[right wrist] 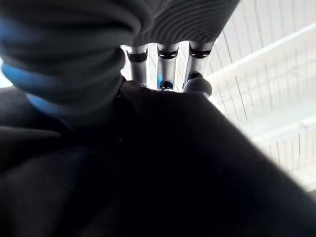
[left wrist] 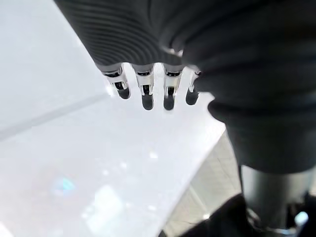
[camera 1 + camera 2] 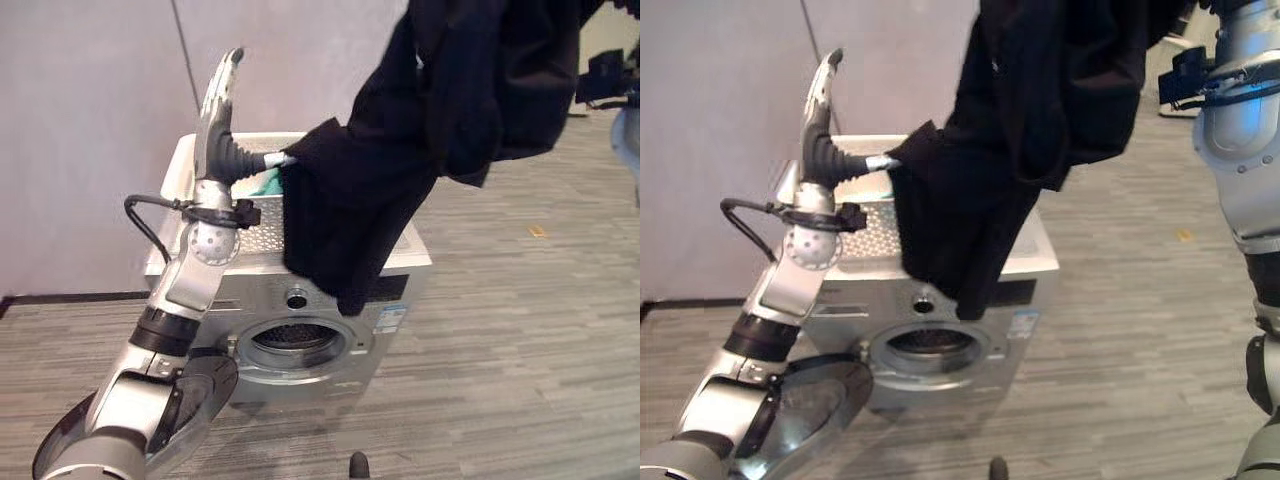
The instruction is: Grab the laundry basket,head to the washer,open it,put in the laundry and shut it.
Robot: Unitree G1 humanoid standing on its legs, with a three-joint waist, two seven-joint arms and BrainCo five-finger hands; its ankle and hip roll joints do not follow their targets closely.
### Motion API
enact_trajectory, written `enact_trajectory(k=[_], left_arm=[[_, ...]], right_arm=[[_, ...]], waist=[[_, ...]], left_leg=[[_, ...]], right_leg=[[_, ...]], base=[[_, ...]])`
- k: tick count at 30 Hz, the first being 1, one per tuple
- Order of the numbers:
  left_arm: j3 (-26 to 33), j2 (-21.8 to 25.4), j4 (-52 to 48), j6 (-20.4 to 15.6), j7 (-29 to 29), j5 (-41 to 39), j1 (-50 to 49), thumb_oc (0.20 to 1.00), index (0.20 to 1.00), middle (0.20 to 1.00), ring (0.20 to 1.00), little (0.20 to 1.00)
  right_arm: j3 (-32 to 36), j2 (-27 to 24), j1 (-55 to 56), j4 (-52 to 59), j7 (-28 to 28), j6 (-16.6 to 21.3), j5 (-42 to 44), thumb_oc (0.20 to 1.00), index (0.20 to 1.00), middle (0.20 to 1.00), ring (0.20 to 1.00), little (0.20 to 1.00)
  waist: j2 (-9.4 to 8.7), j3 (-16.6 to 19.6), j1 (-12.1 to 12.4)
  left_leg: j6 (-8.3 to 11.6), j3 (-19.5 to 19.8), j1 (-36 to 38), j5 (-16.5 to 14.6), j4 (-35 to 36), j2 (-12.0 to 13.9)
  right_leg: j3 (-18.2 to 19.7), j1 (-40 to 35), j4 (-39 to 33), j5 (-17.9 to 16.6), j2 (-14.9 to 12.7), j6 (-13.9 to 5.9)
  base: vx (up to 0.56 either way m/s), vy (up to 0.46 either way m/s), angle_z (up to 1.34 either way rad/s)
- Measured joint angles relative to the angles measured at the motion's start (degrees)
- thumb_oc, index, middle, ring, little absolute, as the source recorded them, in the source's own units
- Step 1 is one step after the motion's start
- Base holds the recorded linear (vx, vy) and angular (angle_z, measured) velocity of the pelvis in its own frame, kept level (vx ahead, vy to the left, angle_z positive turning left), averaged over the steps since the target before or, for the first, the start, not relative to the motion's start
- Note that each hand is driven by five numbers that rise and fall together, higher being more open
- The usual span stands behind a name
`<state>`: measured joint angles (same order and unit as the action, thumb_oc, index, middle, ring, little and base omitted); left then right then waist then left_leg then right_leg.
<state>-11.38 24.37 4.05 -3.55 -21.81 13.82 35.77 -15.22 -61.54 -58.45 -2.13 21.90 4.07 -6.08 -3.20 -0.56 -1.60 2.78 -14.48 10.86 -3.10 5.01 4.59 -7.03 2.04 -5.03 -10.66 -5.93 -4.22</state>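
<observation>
A large black garment point(image 3: 400, 150) hangs high in front of me, and its lower end dangles over the silver washer point(image 3: 390, 300). In the right wrist view my right hand point(image 1: 168, 64) has its fingers curled into the black cloth point(image 1: 148, 163). My left hand point(image 3: 218, 110) is raised beside the garment with straight fingers pointing up, and its thumb point(image 3: 275, 159) touches the cloth's edge. The white laundry basket point(image 3: 185, 165) stands on top of the washer with a green item point(image 3: 268, 185) inside. The round drum opening point(image 3: 295, 340) is uncovered, and the washer door point(image 3: 195, 395) is swung open to the left.
A pale wall point(image 3: 90, 120) rises right behind the washer. Grey plank floor point(image 3: 520, 350) spreads to the right and in front of it.
</observation>
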Motion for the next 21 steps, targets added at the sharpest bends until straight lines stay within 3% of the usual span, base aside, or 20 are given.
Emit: enact_trajectory(k=[5,11,17,21], left_arm=[[-1.96,-2.27,-2.8,-0.08,5.09,-5.47,-6.09,1.0,1.0,1.0,1.0,1.0],[-7.91,-2.34,-8.53,-1.1,14.13,-31.37,-14.02,1.0,1.0,1.0,1.0,1.0],[-11.99,-4.13,-8.45,0.93,15.97,-46.62,-7.23,1.0,1.0,1.0,1.0,1.0],[-13.75,-7.15,-5.53,1.22,15.68,-49.41,0.61,1.0,1.0,1.0,1.0,1.0]], right_arm=[[-0.02,0.13,-0.1,-0.94,-0.9,-0.08,1.03,0.2,0.2,0.2,0.2,0.2],[-1.64,1.75,-2.88,-6.16,-0.87,-0.46,2.56,0.2,0.2,0.2,0.2,0.2],[-1.66,3.26,-3.06,-6.98,-0.83,-2.69,2.99,0.2,0.2,0.2,0.2,0.2],[-1.65,3.25,-2.98,-7.42,-0.81,-3.15,2.92,0.2,0.2,0.2,0.2,0.2]], waist=[[-0.67,0.41,1.13],[-0.32,0.32,1.59],[1.95,-0.36,0.72],[3.31,-0.3,0.58]], left_leg=[[0.14,1.48,-0.49,0.09,0.07,-0.08],[0.08,1.98,-0.86,0.14,0.06,-0.4],[0.02,4.75,-1.09,0.39,-0.01,-0.33],[0.04,5.74,-1.2,0.4,-0.03,-0.33]], right_leg=[[-1.24,-0.12,-0.01,0.12,-0.49,-0.24],[-1.72,-0.18,-0.38,0.23,-1.09,-0.41],[-4.63,-1.63,-0.48,0.91,-1.65,-0.78],[-5.68,-2.08,-0.4,1.12,-1.8,-0.85]], base=[[0.02,-0.014,0.12],[0.0,-0.001,0.07],[-0.01,-0.011,0.22],[-0.01,-0.006,0.15]])
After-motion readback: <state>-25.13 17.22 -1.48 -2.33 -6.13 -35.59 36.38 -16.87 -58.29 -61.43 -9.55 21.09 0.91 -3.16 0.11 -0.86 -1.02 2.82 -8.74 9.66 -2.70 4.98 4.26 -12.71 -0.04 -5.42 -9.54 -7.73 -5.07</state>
